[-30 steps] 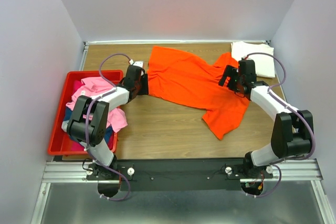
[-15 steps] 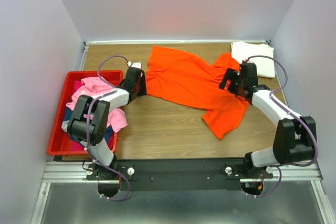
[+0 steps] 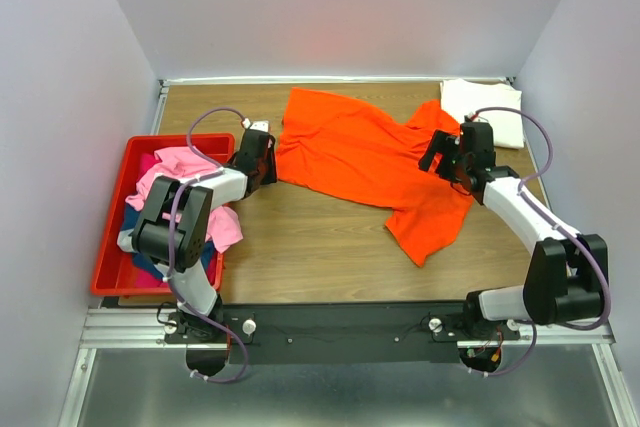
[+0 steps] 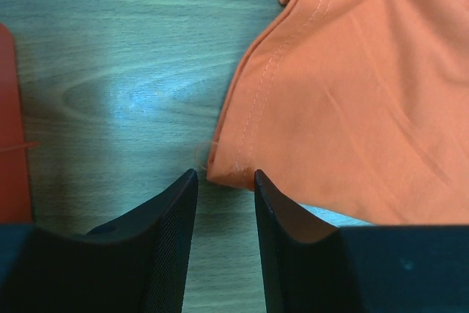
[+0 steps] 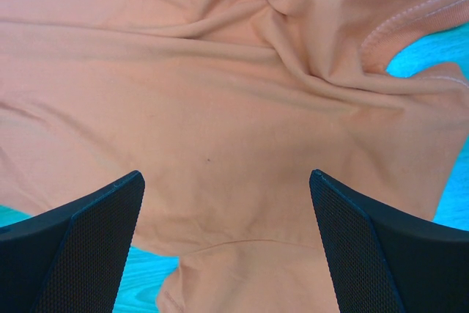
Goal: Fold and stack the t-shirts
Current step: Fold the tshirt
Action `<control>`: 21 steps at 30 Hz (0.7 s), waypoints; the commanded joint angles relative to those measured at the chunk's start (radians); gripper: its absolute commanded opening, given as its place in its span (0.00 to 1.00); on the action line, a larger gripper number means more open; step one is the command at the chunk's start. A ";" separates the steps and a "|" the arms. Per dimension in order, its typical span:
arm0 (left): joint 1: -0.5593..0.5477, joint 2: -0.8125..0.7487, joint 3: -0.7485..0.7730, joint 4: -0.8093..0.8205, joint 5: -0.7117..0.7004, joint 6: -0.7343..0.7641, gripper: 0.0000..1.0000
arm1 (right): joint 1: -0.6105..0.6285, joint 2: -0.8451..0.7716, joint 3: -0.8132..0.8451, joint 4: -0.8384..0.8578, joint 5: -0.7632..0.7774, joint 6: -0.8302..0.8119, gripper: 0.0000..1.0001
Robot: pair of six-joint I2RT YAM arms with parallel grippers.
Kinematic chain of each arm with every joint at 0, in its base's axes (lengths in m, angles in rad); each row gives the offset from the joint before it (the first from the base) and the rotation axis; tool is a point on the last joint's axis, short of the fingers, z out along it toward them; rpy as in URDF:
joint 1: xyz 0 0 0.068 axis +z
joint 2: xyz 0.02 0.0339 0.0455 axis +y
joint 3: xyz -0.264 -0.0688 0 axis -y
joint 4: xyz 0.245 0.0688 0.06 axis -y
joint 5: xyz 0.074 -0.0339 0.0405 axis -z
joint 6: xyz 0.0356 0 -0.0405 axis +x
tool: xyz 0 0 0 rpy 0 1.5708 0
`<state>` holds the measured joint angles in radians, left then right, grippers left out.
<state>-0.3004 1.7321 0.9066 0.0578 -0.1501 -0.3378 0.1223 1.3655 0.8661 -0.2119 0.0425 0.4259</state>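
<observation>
A bright orange t-shirt (image 3: 360, 152) lies crumpled and spread across the back of the table. My left gripper (image 3: 270, 160) sits low at its left corner. In the left wrist view the hemmed corner (image 4: 223, 170) lies just at the tips of my left gripper (image 4: 225, 177), whose jaws stand narrow but apart, with bare wood between them. My right gripper (image 3: 441, 154) hovers over the shirt's right side. In the right wrist view my right gripper (image 5: 227, 177) is wide open above wrinkled orange cloth (image 5: 220, 93). A folded cream-white t-shirt (image 3: 490, 112) rests at the back right corner.
A red plastic bin (image 3: 108, 247) stands at the left edge, holding a pink t-shirt (image 3: 185, 172) and dark blue cloth (image 3: 150, 262). Its red side shows in the left wrist view (image 4: 11, 144). Grey walls enclose the table on three sides.
My left gripper's jaws have narrowed at the shirt's left corner. The right gripper has shifted slightly toward the front right, still wide open.
</observation>
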 commanded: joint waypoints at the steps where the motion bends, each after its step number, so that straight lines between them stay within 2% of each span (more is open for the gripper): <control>1: 0.009 0.020 0.015 0.025 -0.034 0.000 0.43 | -0.009 -0.026 -0.019 -0.007 -0.016 -0.010 1.00; 10: 0.010 0.043 0.046 -0.001 -0.034 0.003 0.36 | -0.007 -0.048 -0.032 -0.007 -0.036 -0.009 1.00; 13: 0.010 0.050 0.057 -0.010 -0.034 0.006 0.30 | -0.009 -0.051 -0.035 -0.007 -0.036 -0.009 1.00; 14: 0.010 0.055 0.061 -0.013 -0.034 0.006 0.25 | -0.007 -0.054 -0.036 -0.007 -0.036 -0.010 1.00; 18: 0.010 0.057 0.064 -0.015 -0.032 0.019 0.19 | -0.009 -0.060 -0.044 -0.007 -0.036 -0.015 1.00; 19: 0.010 0.058 0.066 -0.013 -0.029 0.023 0.15 | -0.007 -0.060 -0.047 -0.007 -0.038 -0.019 1.00; 20: 0.010 0.058 0.069 -0.013 -0.028 0.026 0.04 | -0.009 -0.062 -0.045 -0.007 -0.067 -0.024 1.00; 21: 0.010 0.058 0.069 -0.013 -0.025 0.029 0.00 | -0.009 -0.063 -0.048 -0.007 -0.075 -0.026 1.00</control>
<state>-0.2955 1.7775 0.9546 0.0525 -0.1501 -0.3244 0.1223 1.3296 0.8387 -0.2123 0.0204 0.4232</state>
